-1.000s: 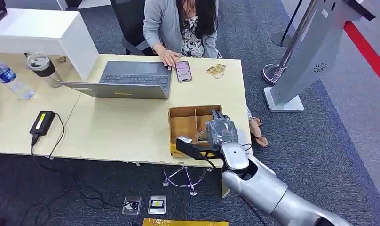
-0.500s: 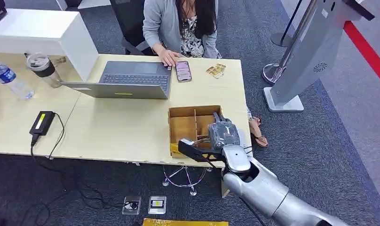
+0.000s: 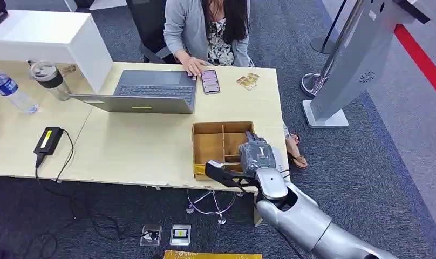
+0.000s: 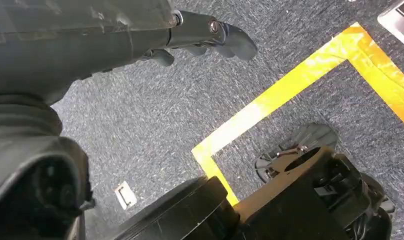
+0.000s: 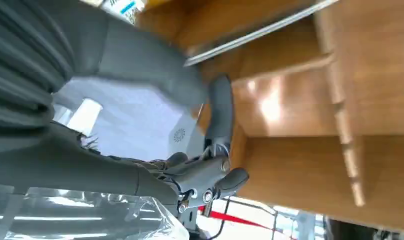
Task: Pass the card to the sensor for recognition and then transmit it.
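We keep our right hand (image 3: 255,155), grasp state unclear, over the box (image 3: 207,145); compartments lie at 10 o'clock.

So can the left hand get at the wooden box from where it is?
Probably not. The left hand hangs over carpet beside yellow floor tape, while the wooden box sits up on the table under the right hand.

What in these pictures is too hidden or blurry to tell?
- The card: the right hand covers the wooden box in the head view, and the right wrist view is blurred.
- Whether that hand holds anything: same reason.
- The left hand: the picture edge cuts it off in the left wrist view.
- The phone screen: too small.
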Motion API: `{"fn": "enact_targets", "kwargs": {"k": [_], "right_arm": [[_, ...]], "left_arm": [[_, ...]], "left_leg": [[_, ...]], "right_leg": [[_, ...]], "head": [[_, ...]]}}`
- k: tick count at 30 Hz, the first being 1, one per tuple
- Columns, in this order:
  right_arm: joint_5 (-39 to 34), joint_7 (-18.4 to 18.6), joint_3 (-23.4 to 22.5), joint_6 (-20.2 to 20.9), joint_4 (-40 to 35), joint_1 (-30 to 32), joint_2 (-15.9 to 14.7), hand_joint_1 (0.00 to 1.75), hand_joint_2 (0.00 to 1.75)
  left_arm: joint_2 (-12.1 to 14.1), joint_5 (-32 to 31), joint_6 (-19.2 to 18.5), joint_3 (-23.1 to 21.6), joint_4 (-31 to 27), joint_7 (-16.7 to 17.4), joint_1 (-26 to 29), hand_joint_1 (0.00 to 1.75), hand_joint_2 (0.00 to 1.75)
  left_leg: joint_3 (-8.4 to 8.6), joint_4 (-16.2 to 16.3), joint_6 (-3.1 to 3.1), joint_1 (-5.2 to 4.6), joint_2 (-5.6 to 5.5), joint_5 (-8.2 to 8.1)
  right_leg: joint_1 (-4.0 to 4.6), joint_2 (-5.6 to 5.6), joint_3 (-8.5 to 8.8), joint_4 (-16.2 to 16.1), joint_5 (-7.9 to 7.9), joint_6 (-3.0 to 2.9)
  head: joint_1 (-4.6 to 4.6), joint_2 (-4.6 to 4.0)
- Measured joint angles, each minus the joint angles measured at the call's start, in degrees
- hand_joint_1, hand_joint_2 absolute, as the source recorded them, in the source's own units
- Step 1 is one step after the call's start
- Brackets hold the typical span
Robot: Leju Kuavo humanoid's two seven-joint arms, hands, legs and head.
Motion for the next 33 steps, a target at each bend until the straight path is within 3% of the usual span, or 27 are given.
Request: {"fn": "enact_targets", "kwargs": {"k": [10, 22, 33], "right_arm": [[6.8, 1.9, -3.0, -2.3, -5.6, -1.8, -1.2, 0.0, 1.75], [8.5, 3.1, -5.5, 1.9, -14.3, -4.1, -4.2, 0.0, 1.75], [6.0, 2.6, -4.4, 7.5, -22.5, 0.9, -5.1, 0.0, 1.75]], "left_arm": [[0.0, -1.0, -0.1, 0.6, 0.0, 0.0, 0.1, 0.0, 0.0], [0.0, -1.3, -0.5, 1.0, 0.0, 0.0, 0.1, 0.0, 0.0], [0.0, -0.6, 0.1, 2.3, 0.0, -0.5, 0.6, 0.0, 0.0]], "left_leg": [[-0.01, 0.0, 0.0, 0.0, -0.01, 0.0], [0.0, 0.0, 0.0, 0.0, 0.0, 0.0], [-0.02, 0.0, 0.0, 0.0, -0.01, -0.01]], "right_leg": [[0.0, 0.01, 0.0, 0.0, 0.0, 0.0], [0.0, 0.0, -0.01, 0.0, 0.0, 0.0], [0.0, 0.0, -0.01, 0.0, -0.01, -0.01]], "head": [[0.0, 0.0], [0.0, 0.0], [0.02, 0.0]]}}
